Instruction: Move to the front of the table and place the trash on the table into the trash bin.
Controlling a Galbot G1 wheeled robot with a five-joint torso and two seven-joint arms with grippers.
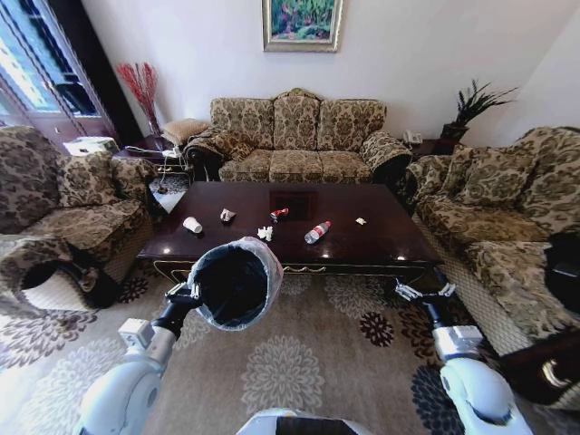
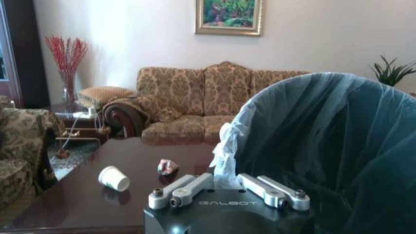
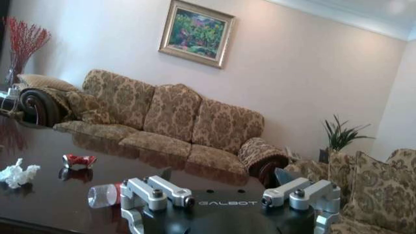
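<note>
Your left hand [image 1: 192, 292] is clamped on the bin [image 1: 234, 283] rim, just off the desk's [image 1: 362, 245] near edge; your right hand [image 1: 424, 292] hangs spread apart. The bottle [image 1: 317, 232] mid-desk looks light, slippery, crushable: grip its middle.

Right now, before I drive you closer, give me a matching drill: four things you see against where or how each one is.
Things:
1. cup
2. bottle
3. bin
4. right tool

States:
A. held tilted at the table's near edge
B. open, low over the rug
C. on its side, toward the table's left end
D. lying near the table's middle, red cap

Pairs: 1-C, 2-D, 3-A, 4-B. The left tool grips the bin's rim.
</note>
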